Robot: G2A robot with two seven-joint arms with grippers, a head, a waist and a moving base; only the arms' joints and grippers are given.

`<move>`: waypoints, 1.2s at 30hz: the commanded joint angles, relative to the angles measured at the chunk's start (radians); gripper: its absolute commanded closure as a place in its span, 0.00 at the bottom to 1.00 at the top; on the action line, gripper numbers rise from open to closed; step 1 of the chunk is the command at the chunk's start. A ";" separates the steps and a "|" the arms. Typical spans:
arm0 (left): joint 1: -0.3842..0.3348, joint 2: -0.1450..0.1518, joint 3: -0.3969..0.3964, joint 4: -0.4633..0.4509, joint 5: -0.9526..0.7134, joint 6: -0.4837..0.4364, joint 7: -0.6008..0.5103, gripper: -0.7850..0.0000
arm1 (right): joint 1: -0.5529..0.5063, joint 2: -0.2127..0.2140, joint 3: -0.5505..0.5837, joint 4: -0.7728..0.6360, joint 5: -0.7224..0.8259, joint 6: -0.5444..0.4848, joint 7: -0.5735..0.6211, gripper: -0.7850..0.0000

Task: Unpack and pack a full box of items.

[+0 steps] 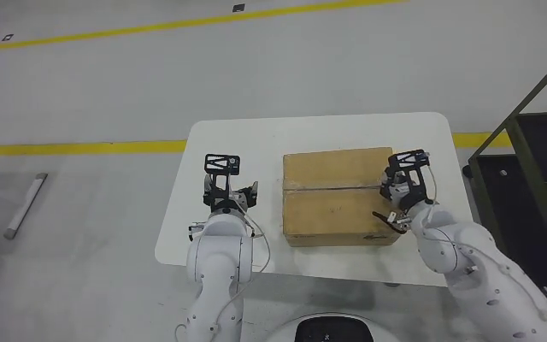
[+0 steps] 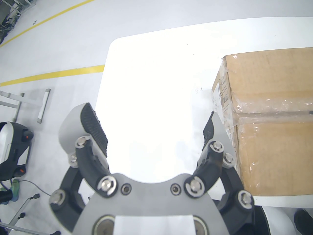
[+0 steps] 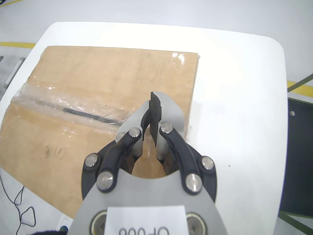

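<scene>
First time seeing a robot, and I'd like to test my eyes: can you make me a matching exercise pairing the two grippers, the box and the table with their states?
Column one:
1. left gripper
2. right gripper
3. cardboard box
4. table

Column two:
A. sealed with clear tape
B. white, bearing the box
C. open, over bare tabletop
D. shut, over the box's end

Pairs: 1-C, 2-D, 3-A, 4-B.

Tan box (image 1: pixel 342 205), seam under seemingly clear tape (image 3: pixel 61 103), sat on a white tabletop (image 1: pixel 239 145); yellow lines (image 1: pixel 85 148) striped grey floor (image 1: pixel 256 77).
</scene>
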 commanded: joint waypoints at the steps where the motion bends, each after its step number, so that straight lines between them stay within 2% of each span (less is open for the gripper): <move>1: 0.000 0.000 0.000 0.000 0.000 0.000 0.000 0.00 | -0.020 0.001 0.022 -0.013 0.001 0.017 -0.001 1.00; 6: 0.000 0.000 0.000 0.000 0.000 0.000 0.000 0.00 | -0.065 -0.002 0.071 -0.061 -0.002 0.090 -0.038 1.00; 10: 0.000 0.000 0.000 0.000 0.000 0.000 0.000 0.00 | -0.071 -0.007 0.067 -0.134 -0.019 0.102 -0.077 1.00; 13: 0.000 0.000 0.000 0.000 0.000 0.000 0.000 0.00 | -0.050 -0.015 0.031 -0.173 -0.007 0.075 -0.117 1.00; 15: 0.000 0.000 0.000 0.000 0.000 0.000 0.000 0.00 | -0.018 -0.021 -0.023 -0.172 0.002 0.001 -0.141 1.00; 20: 0.000 0.000 0.000 0.000 0.000 0.000 0.000 0.00 | 0.126 -0.047 -0.202 -0.034 -0.028 -0.138 -0.161 1.00; 26: 0.000 0.000 0.000 0.000 0.000 0.000 0.000 0.00 | 0.260 -0.088 -0.359 0.148 -0.102 -0.120 -0.134 1.00; 30: 0.000 0.000 0.000 0.000 0.000 0.000 0.000 0.00 | 0.261 -0.098 -0.365 0.202 -0.108 -0.070 -0.098 1.00; 36: 0.000 0.000 0.000 0.000 0.000 0.000 0.000 0.00 | 0.203 -0.091 -0.313 0.169 -0.142 -0.046 -0.055 1.00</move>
